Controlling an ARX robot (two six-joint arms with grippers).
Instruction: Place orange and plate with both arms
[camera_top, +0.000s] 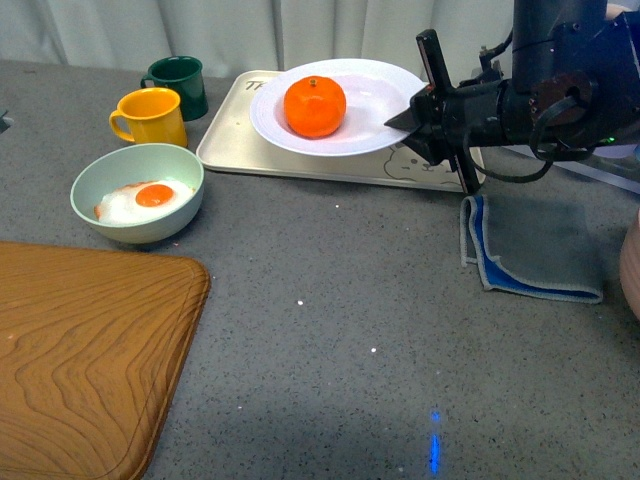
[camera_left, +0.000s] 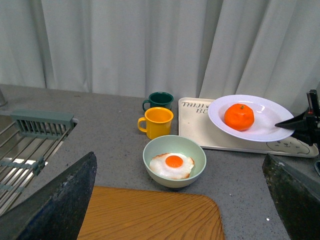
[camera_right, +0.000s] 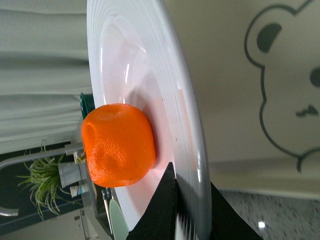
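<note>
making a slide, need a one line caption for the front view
Right pincer grips the plate by its rim, orange on it, over the tray; egg bowl nearby.

Bare counter (camera_top: 340, 300) is open through the middle, between cutting board (camera_top: 80, 350) and cloth (camera_top: 540, 250). Bowl (camera_top: 150, 232), yellow mug (camera_top: 152, 117) and green mug (camera_top: 180, 85) crowd the tray's (camera_top: 228, 135) left side. Right gripper (camera_top: 412, 118), clamped on the plate (camera_top: 380, 85) rim, blocks the right.
</note>
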